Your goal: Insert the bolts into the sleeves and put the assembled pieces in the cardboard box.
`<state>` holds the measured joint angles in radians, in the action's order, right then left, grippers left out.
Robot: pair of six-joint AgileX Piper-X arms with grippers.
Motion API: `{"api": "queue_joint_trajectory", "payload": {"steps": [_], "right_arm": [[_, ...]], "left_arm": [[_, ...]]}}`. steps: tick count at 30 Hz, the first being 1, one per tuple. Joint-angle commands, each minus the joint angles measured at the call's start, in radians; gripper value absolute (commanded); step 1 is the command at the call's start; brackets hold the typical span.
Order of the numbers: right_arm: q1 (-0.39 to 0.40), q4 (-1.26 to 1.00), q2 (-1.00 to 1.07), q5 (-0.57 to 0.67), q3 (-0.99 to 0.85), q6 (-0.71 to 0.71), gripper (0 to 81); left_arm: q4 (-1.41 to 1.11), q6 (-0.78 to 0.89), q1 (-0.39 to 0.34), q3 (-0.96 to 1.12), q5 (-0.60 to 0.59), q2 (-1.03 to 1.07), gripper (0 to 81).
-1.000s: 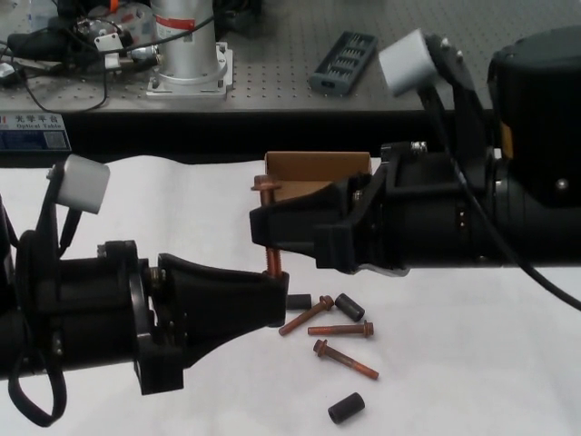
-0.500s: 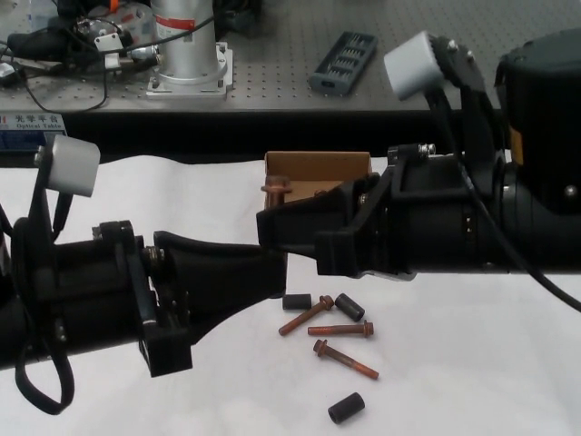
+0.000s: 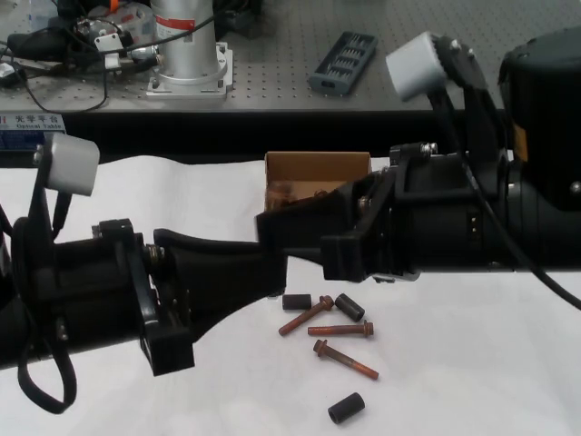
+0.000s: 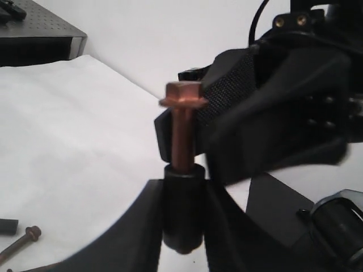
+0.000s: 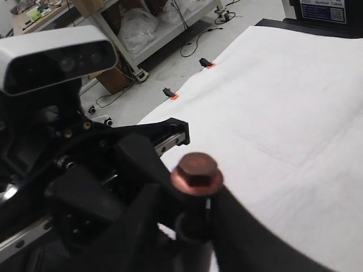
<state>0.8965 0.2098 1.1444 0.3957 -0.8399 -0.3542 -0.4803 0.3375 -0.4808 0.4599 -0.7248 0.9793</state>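
Observation:
A copper bolt [image 4: 181,130] stands upright with its shaft in a black sleeve [image 4: 182,209]. My left gripper [image 4: 182,221] is shut on that sleeve. My right gripper [image 5: 195,238] is open around the bolt [image 5: 196,173] just under its hex head. In the high view the two grippers meet, left [image 3: 272,272] below right [image 3: 268,227], just in front of the cardboard box [image 3: 318,168]. Loose bolts [image 3: 306,315] [image 3: 340,330] [image 3: 346,359] and loose sleeves [image 3: 296,302] [image 3: 349,306] [image 3: 346,408] lie on the white cloth.
The white cloth [image 3: 472,363] covers the near bench. Behind it, on the perforated table, stand a metal post base [image 3: 188,54] and a grey ridged holder [image 3: 345,62], with cables at the far left.
The left gripper has risen up to meet the right gripper. The bolt's shaft, exposed between the two grippers a second ago, is now hidden between them.

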Motion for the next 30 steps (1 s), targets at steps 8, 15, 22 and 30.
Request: {"api": "queue_joint_trajectory", "payload": {"steps": [8,15,22,30], "right_arm": [[0.003,0.068,-0.001,-0.024,0.01,-0.011,47.3],[-0.022,0.106,-0.062,-0.027,0.01,-0.002,47.2],[-0.091,0.29,-0.164,-0.027,0.01,0.132,47.2],[-0.109,0.607,-0.233,-0.087,0.01,0.266,47.2]], "left_arm": [[-0.083,-0.01,0.01,0.022,0.039,-0.009,0.6],[-0.073,-0.03,0.017,0.022,0.039,-0.009,0.6],[0.085,-0.085,0.045,0.053,0.161,0.017,0.6],[0.294,-0.167,0.047,0.297,0.19,0.292,0.6]]}}
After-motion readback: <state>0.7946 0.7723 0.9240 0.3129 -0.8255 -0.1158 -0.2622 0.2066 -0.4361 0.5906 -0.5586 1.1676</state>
